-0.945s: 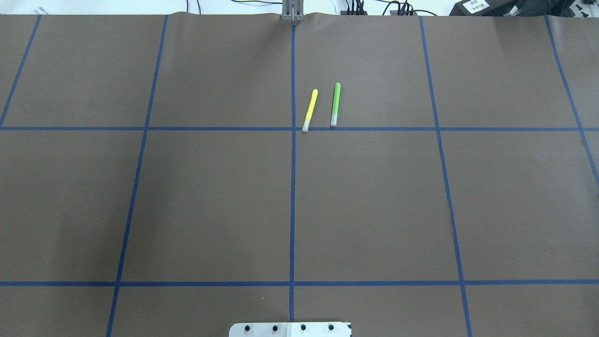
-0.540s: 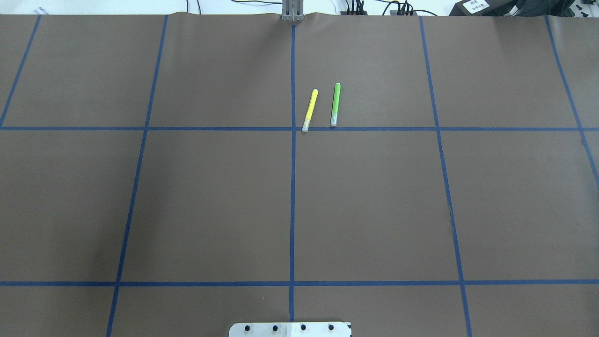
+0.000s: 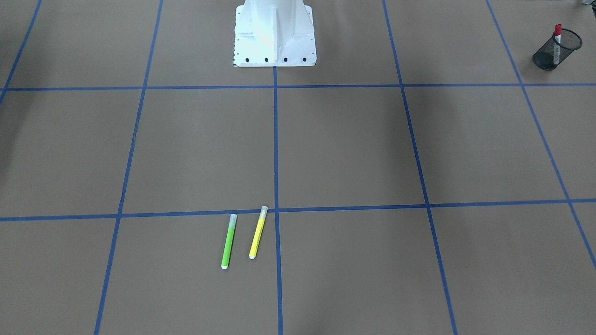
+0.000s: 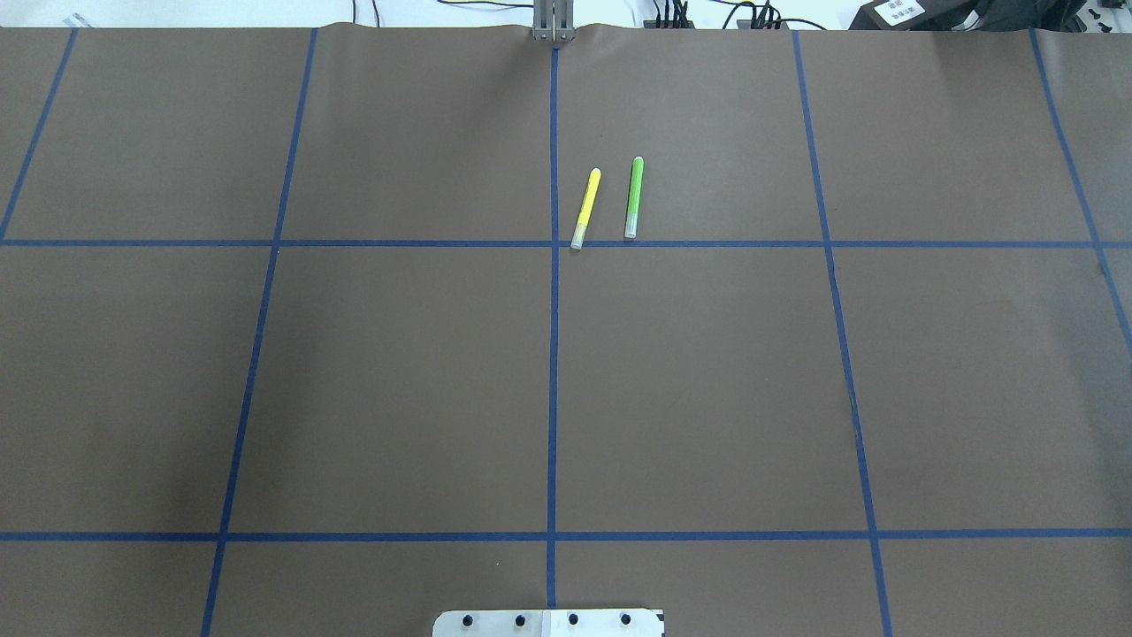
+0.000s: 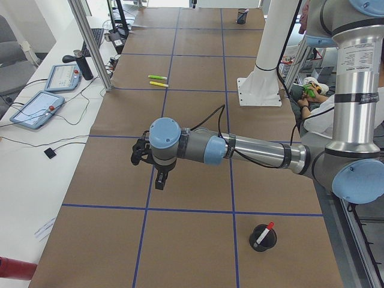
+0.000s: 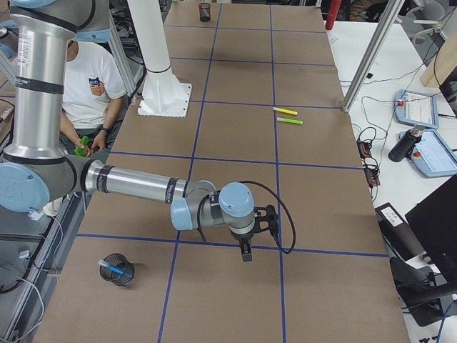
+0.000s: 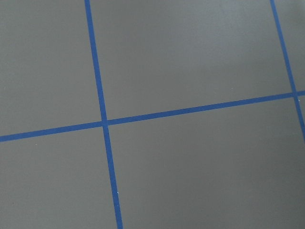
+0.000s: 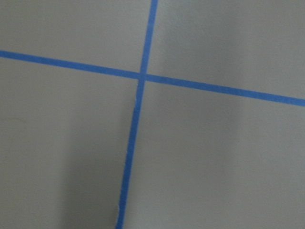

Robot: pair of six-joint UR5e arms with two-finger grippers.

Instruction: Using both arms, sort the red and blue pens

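The sorting seems finished. The red pen (image 3: 557, 41) stands in a mesh cup (image 3: 544, 59) near the worktop's left robot-side corner, and the blue pen (image 6: 114, 268) lies in a second cup (image 6: 118, 279) near the right one. The left gripper (image 5: 159, 179) and the right gripper (image 6: 245, 251) hang above the worktop; they are both open. Next, only a retreat seems needed.

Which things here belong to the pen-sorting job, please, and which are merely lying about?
Job:
- white-barrelled red-capped pen in a black mesh cup
- blue pen in another black mesh cup
- left grey tubular arm
- right grey tubular arm

Lying about:
- green pen
- yellow pen
- white metal pedestal
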